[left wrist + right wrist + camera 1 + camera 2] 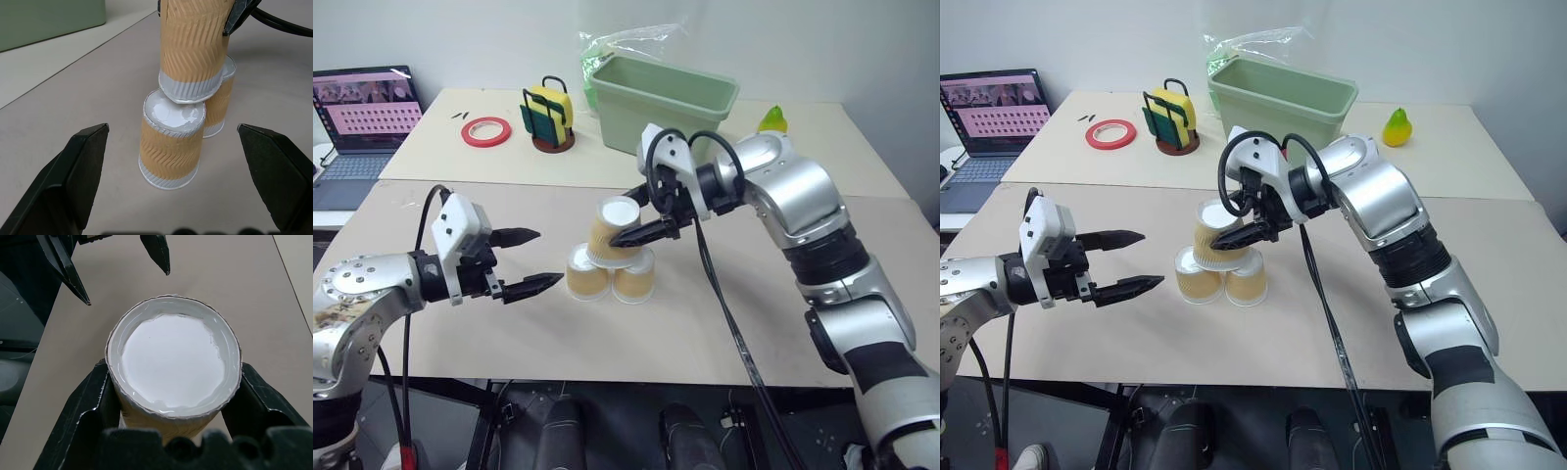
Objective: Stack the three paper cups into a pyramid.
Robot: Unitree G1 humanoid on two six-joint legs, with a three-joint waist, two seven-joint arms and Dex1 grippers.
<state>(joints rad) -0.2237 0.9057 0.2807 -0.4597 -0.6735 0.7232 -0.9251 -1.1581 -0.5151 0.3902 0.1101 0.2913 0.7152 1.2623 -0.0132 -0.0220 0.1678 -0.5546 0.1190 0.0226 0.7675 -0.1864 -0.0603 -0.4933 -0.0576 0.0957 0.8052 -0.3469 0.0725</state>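
Observation:
Two paper cups (585, 276) (634, 279) stand upside down and side by side on the tan table (724, 323). The third cup (610, 227) sits tilted on their tops, and my right gripper (625, 233) is shut on its ribbed side. Its white round end (173, 364) shows between the black fingers (88, 401) in the right wrist view. My left gripper (548, 257) hangs open to the left of the cups, apart from them, with nothing in it. The left wrist view has the near cup (170, 147), the far cup (221, 105) and the held cup (193, 46) between its spread fingers.
A green tub (666, 98) stands behind the cups on the far table, with a plastic bag (626, 41) behind it. A pear (772, 120) sits to its right. A sponge holder (548, 119), a red tape roll (486, 130) and a laptop (367, 113) lie to the left.

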